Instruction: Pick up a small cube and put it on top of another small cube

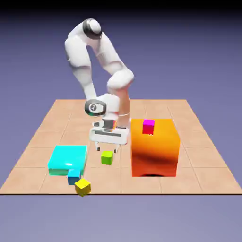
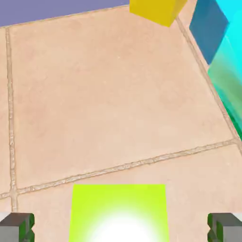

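The small lime-green cube [image 1: 107,157] rests on the tiled table, just in front of and below my gripper [image 1: 107,149]. My fingers hang open a little above it, one on each side. In the hand view the lime-green cube [image 2: 118,212] fills the bottom middle, with the two grey fingertips [image 2: 17,227] wide apart at the corners and not touching it. The small teal-blue cube [image 1: 73,176] stands against the front of the flat cyan block, toward the exterior view's left; it shows in the hand view as the teal-blue cube [image 2: 209,27] at the top right.
A big flat bright-cyan block [image 1: 68,158] lies left of the gripper. A yellow small cube [image 1: 82,186] sits at the table's front edge, also seen as the yellow cube [image 2: 156,10]. A tall orange block [image 1: 154,147] with a magenta small cube [image 1: 148,126] on top stands right of the gripper.
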You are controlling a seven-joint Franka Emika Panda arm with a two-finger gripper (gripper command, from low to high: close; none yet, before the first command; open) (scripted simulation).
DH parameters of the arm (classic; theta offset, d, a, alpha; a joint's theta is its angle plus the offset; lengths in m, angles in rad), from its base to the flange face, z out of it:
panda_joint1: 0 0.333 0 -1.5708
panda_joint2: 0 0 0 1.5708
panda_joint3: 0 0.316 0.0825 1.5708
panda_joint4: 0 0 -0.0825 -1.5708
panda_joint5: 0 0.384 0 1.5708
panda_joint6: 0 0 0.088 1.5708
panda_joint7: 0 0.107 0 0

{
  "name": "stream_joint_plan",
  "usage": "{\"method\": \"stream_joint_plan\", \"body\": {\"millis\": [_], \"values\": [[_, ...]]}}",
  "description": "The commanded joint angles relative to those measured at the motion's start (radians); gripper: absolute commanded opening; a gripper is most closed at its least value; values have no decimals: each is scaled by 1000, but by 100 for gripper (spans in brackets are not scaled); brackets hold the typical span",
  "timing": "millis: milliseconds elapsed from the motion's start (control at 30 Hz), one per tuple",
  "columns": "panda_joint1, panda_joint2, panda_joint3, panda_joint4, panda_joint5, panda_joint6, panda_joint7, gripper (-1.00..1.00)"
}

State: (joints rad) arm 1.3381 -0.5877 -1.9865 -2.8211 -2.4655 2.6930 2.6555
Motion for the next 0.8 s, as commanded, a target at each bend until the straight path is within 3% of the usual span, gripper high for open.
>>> {"method": "stream_joint_plan", "body": {"millis": [0,100,133,600,767], "values": [[34,-20,-36,9,-12,-17,2,0],[133,-77,-143,37,-49,-66,8,0],[133,-77,-143,37,-49,-66,8,-100],[-304,176,328,-83,112,150,-20,-100],[-481,232,509,-55,267,187,-148,-100]]}}
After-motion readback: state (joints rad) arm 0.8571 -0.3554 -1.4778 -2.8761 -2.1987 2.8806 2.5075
